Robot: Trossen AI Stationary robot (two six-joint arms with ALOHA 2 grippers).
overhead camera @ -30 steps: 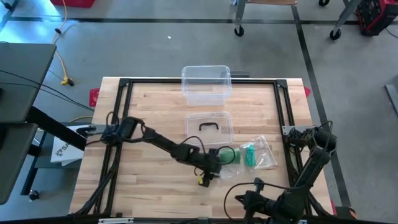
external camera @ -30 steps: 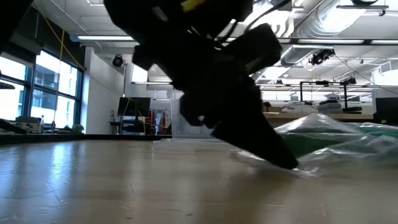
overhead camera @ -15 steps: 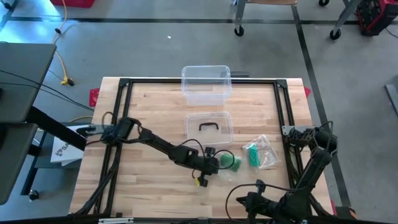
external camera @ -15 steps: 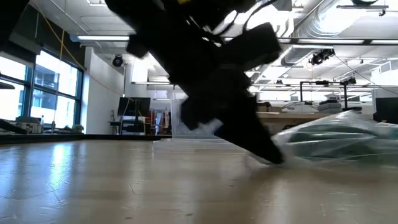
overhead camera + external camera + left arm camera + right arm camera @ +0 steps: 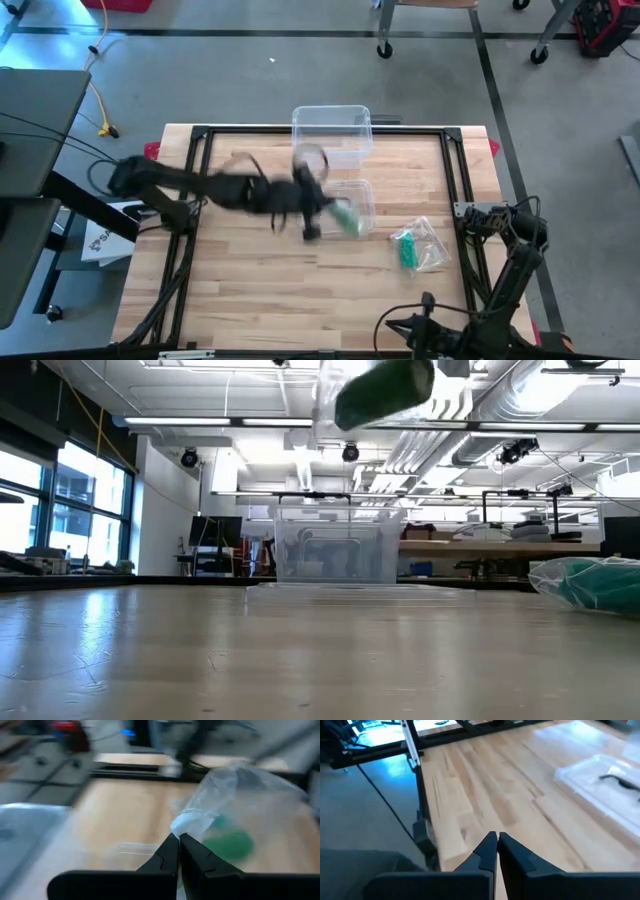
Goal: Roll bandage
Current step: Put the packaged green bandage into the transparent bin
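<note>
The left arm (image 5: pixel 215 190) is smeared by motion in the high view, so its joints cannot be made out. The green roll (image 5: pixel 345 217) at its tip is blurred there, and in the low view it is cut off by the top edge. In the left wrist view the plastic bag (image 5: pixel 240 805) pinched by the left gripper (image 5: pixel 178 851) is blurred, and its contents are only a green smudge. The right arm (image 5: pixel 500 290) is partly cut off by the high view's bottom edge.
</note>
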